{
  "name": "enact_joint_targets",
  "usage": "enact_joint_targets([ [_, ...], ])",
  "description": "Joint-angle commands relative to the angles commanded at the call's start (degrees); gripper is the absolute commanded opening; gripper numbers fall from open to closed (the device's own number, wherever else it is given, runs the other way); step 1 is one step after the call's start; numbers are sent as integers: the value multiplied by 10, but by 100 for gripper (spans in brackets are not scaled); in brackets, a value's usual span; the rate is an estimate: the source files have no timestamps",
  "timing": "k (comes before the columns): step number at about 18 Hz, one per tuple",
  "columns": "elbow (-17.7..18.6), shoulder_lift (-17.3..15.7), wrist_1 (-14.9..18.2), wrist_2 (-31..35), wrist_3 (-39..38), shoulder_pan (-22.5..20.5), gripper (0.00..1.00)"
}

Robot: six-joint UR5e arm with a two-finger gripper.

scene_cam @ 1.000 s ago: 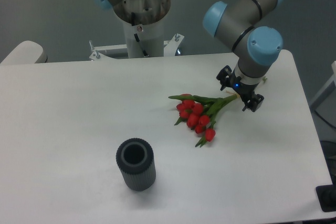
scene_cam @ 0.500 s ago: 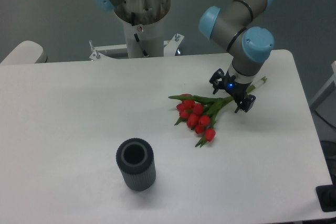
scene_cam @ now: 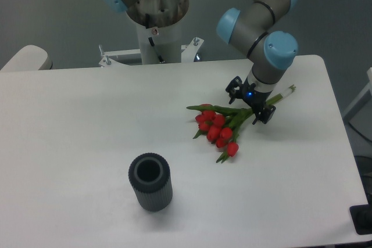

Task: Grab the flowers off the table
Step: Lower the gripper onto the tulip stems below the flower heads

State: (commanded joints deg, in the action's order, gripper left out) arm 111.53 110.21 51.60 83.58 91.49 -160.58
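The flowers (scene_cam: 221, 125), a small bunch of red tulips with green leaves and long green stems, lie on the white table (scene_cam: 87, 120) right of centre. The buds point toward the lower left; the stems run up and right to about the far right edge. My gripper (scene_cam: 249, 103) is open and hangs over the stems, one finger on each side of them, just up-right of the buds. Whether the fingers touch the stems cannot be told.
A dark grey ribbed cylinder (scene_cam: 150, 182) stands upright on the table at front centre-left. A second robot base (scene_cam: 156, 15) stands behind the table's far edge. The table's right edge lies near the stem ends.
My gripper has moved left along the stems toward the buds. The flowers have not moved.
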Motion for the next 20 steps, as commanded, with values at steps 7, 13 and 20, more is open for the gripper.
enact_joint_targets([
  [7,4,4,-15,-1,4,3,100],
  [13,6,3,-16,-2,18,4,61],
  [20,0,4,-23,-4,15,9,29],
])
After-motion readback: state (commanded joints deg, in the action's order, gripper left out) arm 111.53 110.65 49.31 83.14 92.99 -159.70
